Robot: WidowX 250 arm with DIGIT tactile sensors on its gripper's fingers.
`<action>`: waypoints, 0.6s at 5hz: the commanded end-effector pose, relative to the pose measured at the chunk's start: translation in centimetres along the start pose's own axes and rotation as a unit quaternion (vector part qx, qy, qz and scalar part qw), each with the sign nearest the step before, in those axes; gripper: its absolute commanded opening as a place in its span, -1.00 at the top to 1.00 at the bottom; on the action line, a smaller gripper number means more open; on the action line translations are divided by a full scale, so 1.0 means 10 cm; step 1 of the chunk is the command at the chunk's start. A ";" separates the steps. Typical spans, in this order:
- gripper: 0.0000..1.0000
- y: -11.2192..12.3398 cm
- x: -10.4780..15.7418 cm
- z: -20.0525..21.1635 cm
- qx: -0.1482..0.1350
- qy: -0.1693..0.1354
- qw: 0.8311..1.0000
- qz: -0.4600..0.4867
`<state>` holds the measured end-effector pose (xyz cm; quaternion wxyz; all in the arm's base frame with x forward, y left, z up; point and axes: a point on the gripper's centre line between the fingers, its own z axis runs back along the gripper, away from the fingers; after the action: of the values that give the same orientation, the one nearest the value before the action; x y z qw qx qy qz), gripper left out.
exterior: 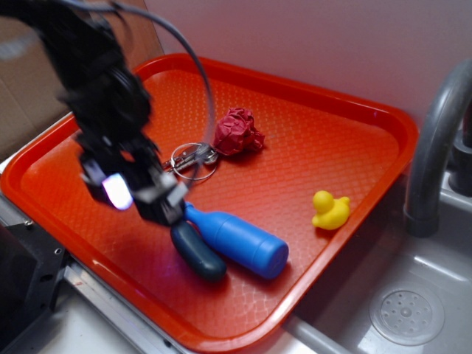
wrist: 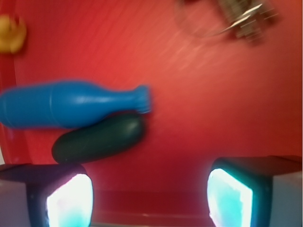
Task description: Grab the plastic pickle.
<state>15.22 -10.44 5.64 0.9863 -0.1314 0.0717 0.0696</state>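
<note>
Red tray beside a sink, fingers spread and empty low over the toys.

In the wrist view the plastic pickle lies flat at ten o'clock of the gripper, touching the blue bottle above it and outside the gap; best slide left to straddle it, staying off the bottle.
</note>
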 end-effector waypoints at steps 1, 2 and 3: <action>-1.00 -0.27 0.12 -0.12 0.007 0.003 1.000 -0.026; -1.00 -0.30 0.23 -0.16 0.029 0.006 1.000 -0.001; -1.00 -0.28 0.35 -0.26 0.045 0.030 0.998 0.026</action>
<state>17.83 -12.98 2.39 0.9855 -0.0756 0.1260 0.0849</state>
